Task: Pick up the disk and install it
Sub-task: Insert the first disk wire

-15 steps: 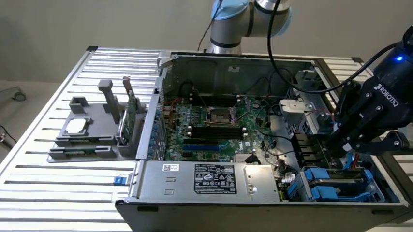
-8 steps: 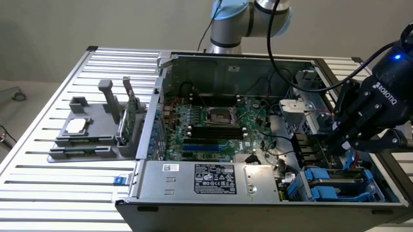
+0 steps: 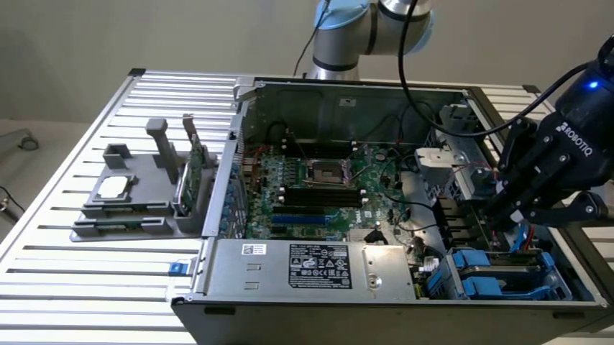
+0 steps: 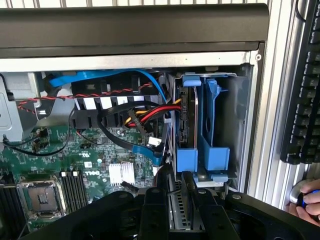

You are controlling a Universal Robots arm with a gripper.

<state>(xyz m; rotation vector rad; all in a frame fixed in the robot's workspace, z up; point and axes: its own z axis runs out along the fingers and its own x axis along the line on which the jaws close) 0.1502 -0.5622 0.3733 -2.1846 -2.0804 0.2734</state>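
The disk (image 4: 186, 122) stands on edge in the drive bay (image 4: 235, 110) at the corner of an open computer case (image 3: 317, 90), framed by its blue carrier (image 4: 207, 150), its long axis running away from the wrist camera toward the case's outer wall. The tool (image 4: 182, 200) sits directly at the disk's near end, in line with that long axis, so the disk stretches straight ahead of it rather than off to either side. Its dark fingers (image 4: 155, 210) are partly spread around the carrier's near edge; whether they actually pinch it cannot be told. In the exterior view the tool (image 3: 523, 215) hangs over the blue bay (image 3: 499, 269) at that view's right. Red and blue cables (image 4: 142, 107) lie just beside the disk, above the green motherboard (image 4: 65, 150). The case rests on a slatted table (image 3: 86, 287). A hand (image 4: 307, 202) shows near a keyboard (image 4: 302, 100).
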